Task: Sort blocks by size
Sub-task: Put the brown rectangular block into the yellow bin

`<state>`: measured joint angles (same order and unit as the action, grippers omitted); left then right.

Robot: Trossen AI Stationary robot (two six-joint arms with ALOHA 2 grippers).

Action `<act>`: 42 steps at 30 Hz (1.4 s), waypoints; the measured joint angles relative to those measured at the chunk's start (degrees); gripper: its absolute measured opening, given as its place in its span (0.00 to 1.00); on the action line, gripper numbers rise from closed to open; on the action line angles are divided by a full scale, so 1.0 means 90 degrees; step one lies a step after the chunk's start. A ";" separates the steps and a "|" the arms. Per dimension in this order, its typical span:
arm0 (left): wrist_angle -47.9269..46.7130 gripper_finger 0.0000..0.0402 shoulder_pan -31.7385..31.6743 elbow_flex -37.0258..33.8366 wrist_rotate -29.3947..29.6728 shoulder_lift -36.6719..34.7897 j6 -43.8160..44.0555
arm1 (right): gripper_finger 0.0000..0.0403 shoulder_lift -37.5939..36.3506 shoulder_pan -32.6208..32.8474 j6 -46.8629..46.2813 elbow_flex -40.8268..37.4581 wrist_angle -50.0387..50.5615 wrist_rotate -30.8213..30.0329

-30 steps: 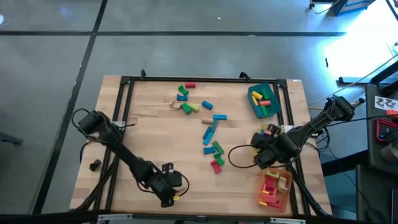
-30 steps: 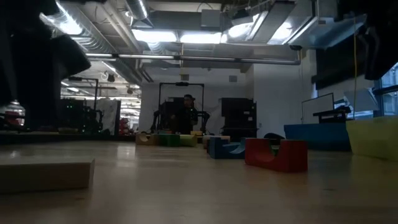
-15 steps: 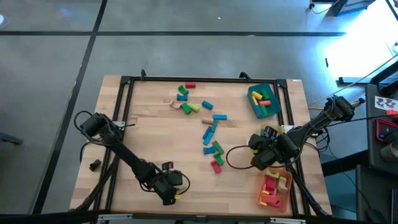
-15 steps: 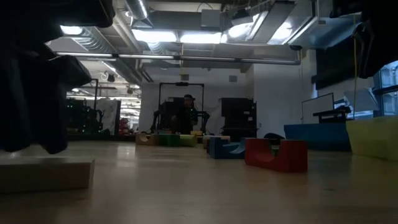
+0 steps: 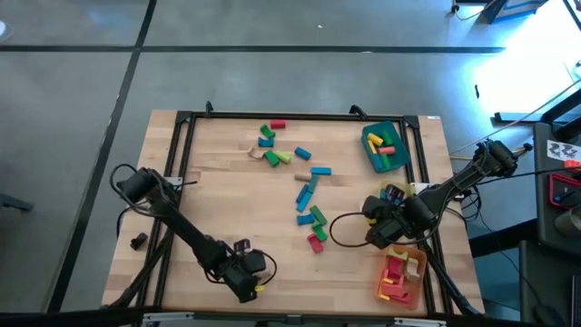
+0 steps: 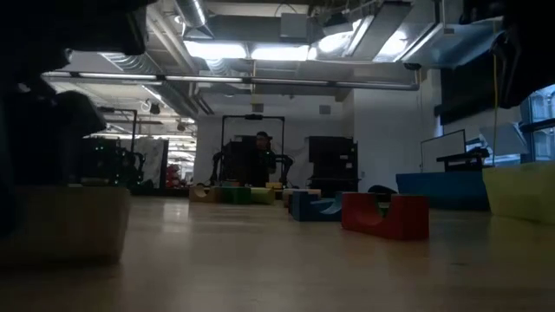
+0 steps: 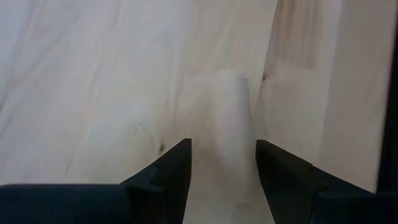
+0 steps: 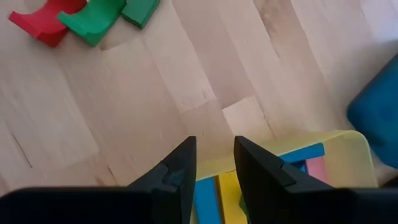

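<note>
A plain wood block [image 7: 221,118] lies on the table near its front edge and shows large at the left of the low view [image 6: 65,221]. My left gripper [image 7: 224,174] [image 5: 245,283] slants down over it, open, one finger along each long side; whether they touch it cannot be told. My right gripper [image 8: 214,165] [image 5: 381,222] hangs open with nothing between its fingers, above the edge of the yellow tray [image 8: 323,162]. Several coloured blocks [image 5: 309,195] lie scattered mid-table.
A teal tray [image 5: 383,147] with blocks stands at the far right and an orange tray [image 5: 401,275] with blocks at the near right. A red arch [image 8: 43,22] and a green arch [image 8: 99,18] lie near my right gripper. A dark lump [image 5: 138,241] sits left of the table frame.
My left gripper has come down over the plain wood block, so that its fingers now stand on either side of it. The block now shows taller in the low view than it did.
</note>
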<state>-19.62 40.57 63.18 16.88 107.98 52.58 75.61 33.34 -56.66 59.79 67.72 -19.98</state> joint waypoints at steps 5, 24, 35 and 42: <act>0.0146 0.41 0.0040 0.0005 0.0000 0.0106 -0.0056 | 0.27 0.0000 0.0000 0.0000 0.0000 -0.0170 -0.0037; 0.0476 0.10 -0.0372 0.0014 0.0117 0.0292 -0.0698 | 0.27 0.0003 0.0002 0.0751 0.0000 -0.2142 -0.0102; 0.2646 0.11 -0.1548 0.0216 0.0266 0.0323 -0.3416 | 0.27 0.0003 0.0002 0.2150 0.0000 -0.3500 -0.0095; 0.4201 0.11 -0.2176 0.0343 0.0308 0.0320 -0.4854 | 0.27 0.0003 0.0000 0.2353 0.0000 -0.3546 -0.0095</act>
<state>18.19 20.98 66.26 19.66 110.86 8.89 75.64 33.35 -35.49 59.79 35.81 -20.84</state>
